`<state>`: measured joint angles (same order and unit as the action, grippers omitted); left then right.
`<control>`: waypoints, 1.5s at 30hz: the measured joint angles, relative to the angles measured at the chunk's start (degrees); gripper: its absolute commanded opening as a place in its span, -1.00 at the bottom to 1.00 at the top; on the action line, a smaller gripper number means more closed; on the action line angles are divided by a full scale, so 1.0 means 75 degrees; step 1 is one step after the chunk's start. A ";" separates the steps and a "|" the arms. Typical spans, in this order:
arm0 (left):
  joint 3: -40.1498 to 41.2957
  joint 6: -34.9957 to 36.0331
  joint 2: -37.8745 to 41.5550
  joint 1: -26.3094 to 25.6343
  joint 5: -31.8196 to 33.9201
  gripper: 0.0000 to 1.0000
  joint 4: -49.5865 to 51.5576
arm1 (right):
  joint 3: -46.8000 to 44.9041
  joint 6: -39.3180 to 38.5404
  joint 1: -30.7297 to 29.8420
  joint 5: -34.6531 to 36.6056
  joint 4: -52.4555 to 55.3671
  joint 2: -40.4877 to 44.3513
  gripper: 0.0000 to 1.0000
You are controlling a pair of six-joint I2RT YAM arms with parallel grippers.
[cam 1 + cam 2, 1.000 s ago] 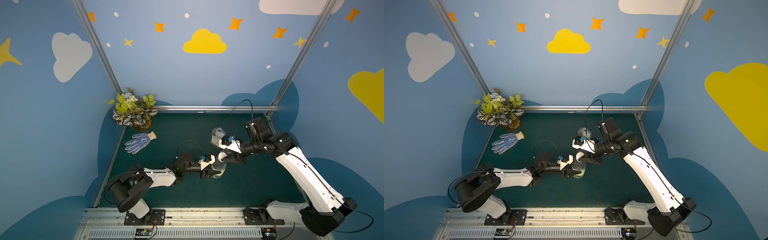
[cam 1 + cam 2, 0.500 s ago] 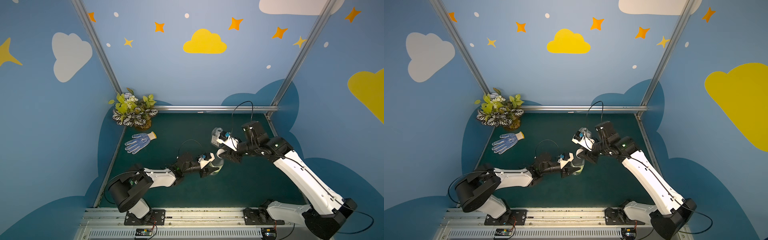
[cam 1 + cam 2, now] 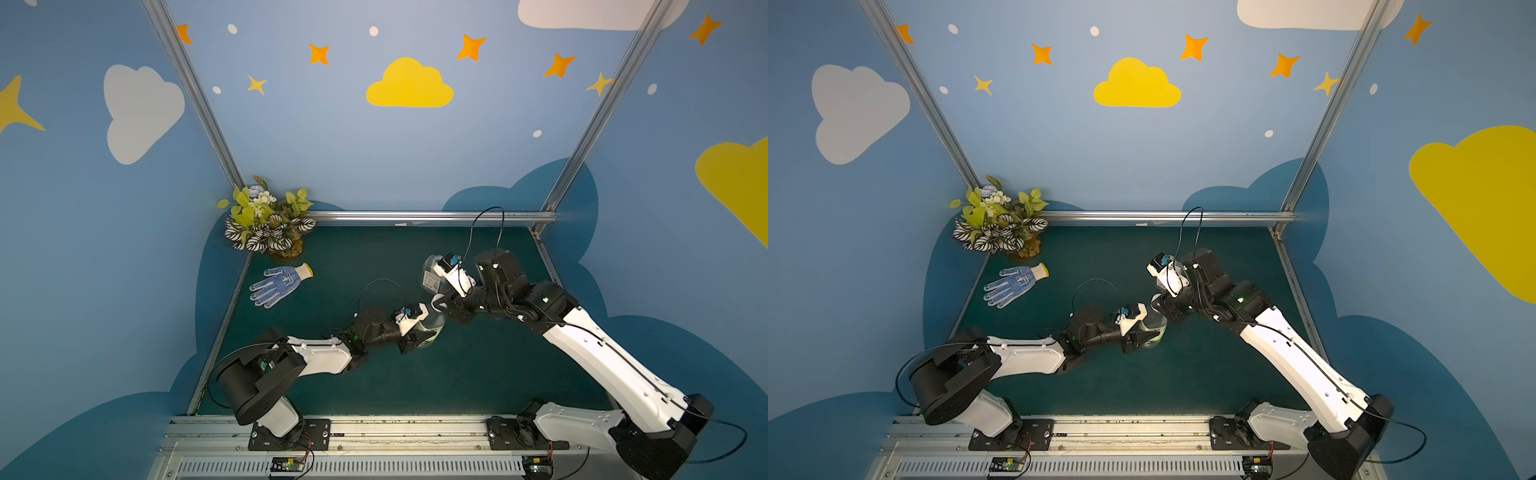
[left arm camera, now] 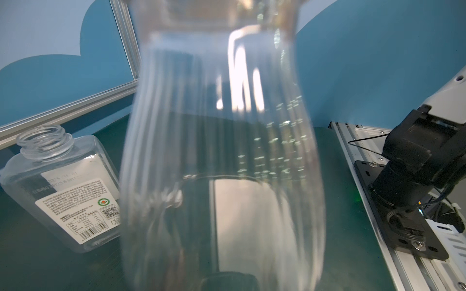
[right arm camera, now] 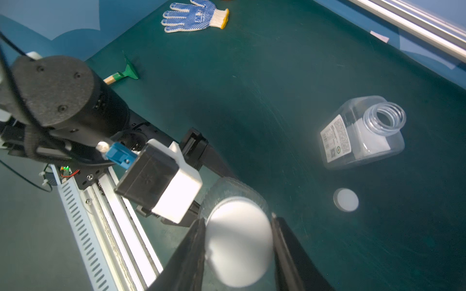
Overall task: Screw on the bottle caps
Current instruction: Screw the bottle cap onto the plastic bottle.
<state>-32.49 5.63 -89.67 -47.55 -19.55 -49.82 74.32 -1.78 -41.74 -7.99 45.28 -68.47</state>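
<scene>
One white round plastic cap (image 5: 238, 247) sits on the slim round clear plastic bottle (image 3: 434, 327), pinched by the right gripper (image 5: 238, 219); the left gripper (image 3: 419, 336) clamps that bottle near the middle of the dark green desk (image 5: 252, 88). Tightening looks unfinished. The squat square clear bottle (image 5: 363, 133) stands open toward the right edge, the second white cap (image 5: 346, 199) loose beside it. Blue cloud-painted walls (image 3: 374, 166) surround.

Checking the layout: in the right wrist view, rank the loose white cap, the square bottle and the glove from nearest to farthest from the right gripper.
From the right gripper:
1. Loose cap, flat on the mat beside the bottle.
2. Square bottle, uncapped, just beyond the cap.
3. Glove, far across by the mat's left edge.
</scene>
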 measured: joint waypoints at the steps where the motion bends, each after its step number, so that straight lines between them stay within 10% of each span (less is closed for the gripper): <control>1: 0.0000 0.0026 0.0012 -0.0017 0.0038 -0.51 0.0041 | 0.0000 0.0172 -0.0070 0.0157 0.0012 0.0000 -0.25; 11: 0.0000 0.0242 0.0020 -0.0187 0.0440 -0.52 0.0425 | 0.0204 0.2189 -0.0475 0.1265 0.0423 -0.0332 -0.15; 20: -0.0029 0.0874 0.0187 -0.0618 -0.0117 -0.51 0.0224 | 0.0612 0.2270 0.0009 0.2081 0.0557 -0.0347 0.77; 36: -0.0096 0.0933 0.0189 -0.0560 -0.0283 -0.51 0.0114 | 0.0160 -0.2294 0.3748 -0.3013 0.0344 0.1099 0.96; 45: -0.0096 0.0927 0.0189 -0.0510 -0.0283 -0.51 0.0099 | -0.0498 -0.5176 0.4182 -0.5313 0.0691 0.1096 0.96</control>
<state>-33.21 12.58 -88.25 -51.37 -21.67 -49.08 70.59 -40.60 -10.37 -47.83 50.46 -60.25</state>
